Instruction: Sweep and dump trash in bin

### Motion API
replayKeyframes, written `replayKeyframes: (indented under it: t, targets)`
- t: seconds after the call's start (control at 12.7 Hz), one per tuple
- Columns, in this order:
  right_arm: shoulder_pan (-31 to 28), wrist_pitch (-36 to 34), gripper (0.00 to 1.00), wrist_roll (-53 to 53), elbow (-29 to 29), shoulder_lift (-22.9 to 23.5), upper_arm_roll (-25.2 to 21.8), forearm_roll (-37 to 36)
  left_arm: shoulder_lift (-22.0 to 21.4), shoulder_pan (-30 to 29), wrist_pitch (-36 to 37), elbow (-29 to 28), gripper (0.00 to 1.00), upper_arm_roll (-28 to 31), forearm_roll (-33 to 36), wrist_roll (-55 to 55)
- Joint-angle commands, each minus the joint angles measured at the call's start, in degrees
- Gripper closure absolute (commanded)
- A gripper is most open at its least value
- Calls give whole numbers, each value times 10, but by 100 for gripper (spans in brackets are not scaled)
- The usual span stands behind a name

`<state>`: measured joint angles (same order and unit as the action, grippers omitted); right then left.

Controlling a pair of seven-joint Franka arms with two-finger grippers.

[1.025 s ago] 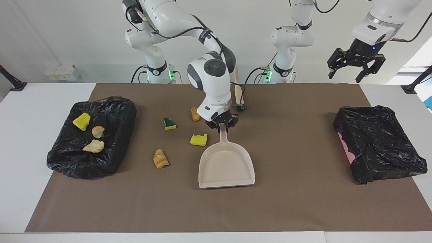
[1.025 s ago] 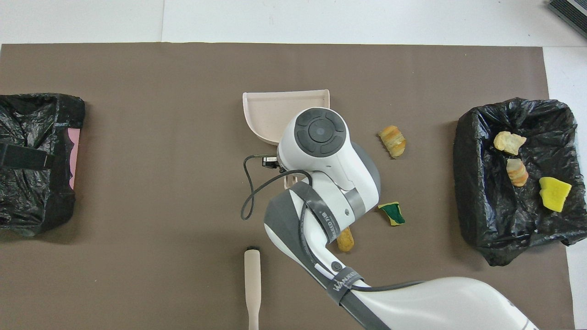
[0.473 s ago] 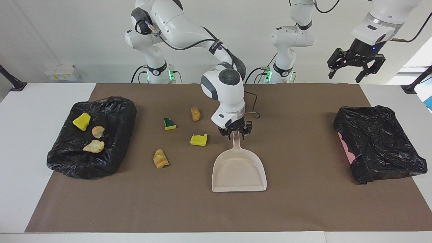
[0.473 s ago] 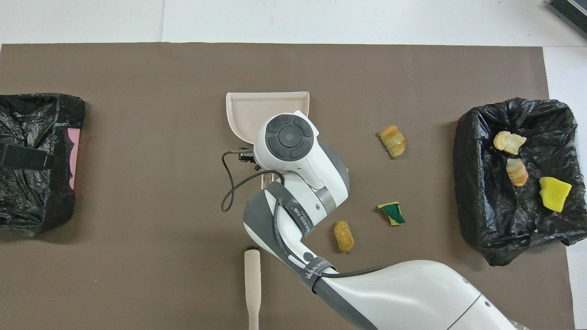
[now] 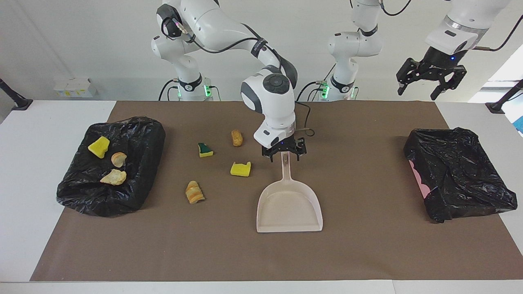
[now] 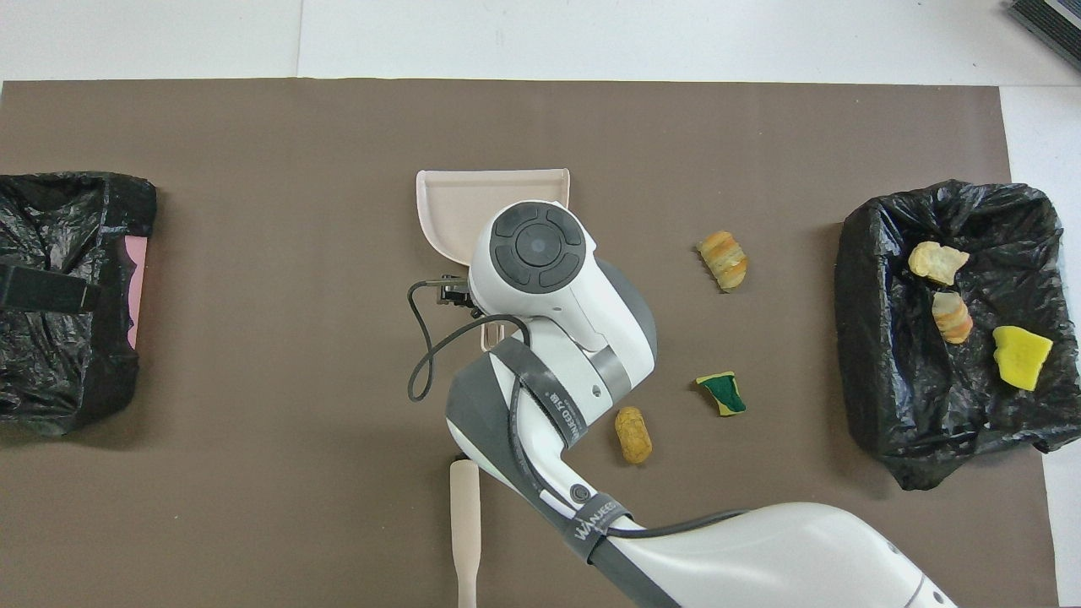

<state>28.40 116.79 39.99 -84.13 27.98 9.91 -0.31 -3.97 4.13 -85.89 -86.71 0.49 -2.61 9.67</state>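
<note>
Seven scraps of trash sit split between mat and bin. Four lie loose on the brown mat, all toward the right arm's end from the right tool: a yellow notched scrap just beside the dustpan handle, an orange-brown nugget nearer the robots, a yellow scrap w/ green face further toward that end, and a striped tan-orange scrap farther from the robots, level w/ the pan's body. The other three, a yellow wedge, a tan lump and a pale tan chunk, rest in the black-bagged bin at the right arm's end of the table.

The right tool hangs low over the top of the beige dustpan's handle, fingers apart, raised clear of the handle. The pan lies flat on the mat, mouth pointing away from the robots.

In the overhead view the hand brush handle shows close to the robots' edge, partly under the right arm.

The left tool waits high, fingers spread, over the left arm's end of the table, near a second black-bagged bin w/ pink showing at one side.
</note>
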Motion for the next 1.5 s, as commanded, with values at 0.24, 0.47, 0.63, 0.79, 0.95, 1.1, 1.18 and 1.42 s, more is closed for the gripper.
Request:
replayKeyframes:
  t: [0.24, 0.47, 0.63, 0.79, 0.95, 1.1, 1.18, 1.42]
  targets:
    - [56, -40, 0, 69, -129, -112, 0, 15, -2, -1, 12, 8, 0, -9, -3, 1]
    - [103, -34, 0, 129, -186, -153, 1, 17, -9, 5, -5, -4, 0, -16, -3, -39]
    - [141, -26, 0, 140, -230, -164, 4, 42, -3, 23, -40, -16, 0, -19, -4, -43]
    - [173, 19, 0, 170, -296, -190, 5, 58, 3, 57, -102, -44, 0, -19, -4, -43]
    - [206, 57, 0, 176, -363, -217, 5, 99, 14, 87, -139, -60, 0, -19, -4, -53]
    - [239, 75, 2, 179, -394, -217, 5, 126, 43, 124, -184, -61, 0, -19, -4, -96]
    - [253, 83, 8, 192, -406, -216, 4, 128, 57, 140, -209, -61, 0, -19, -4, -121]
    - [260, 89, 36, 214, -417, -221, 5, 129, 111, 191, -262, -60, 0, -19, -3, -173]
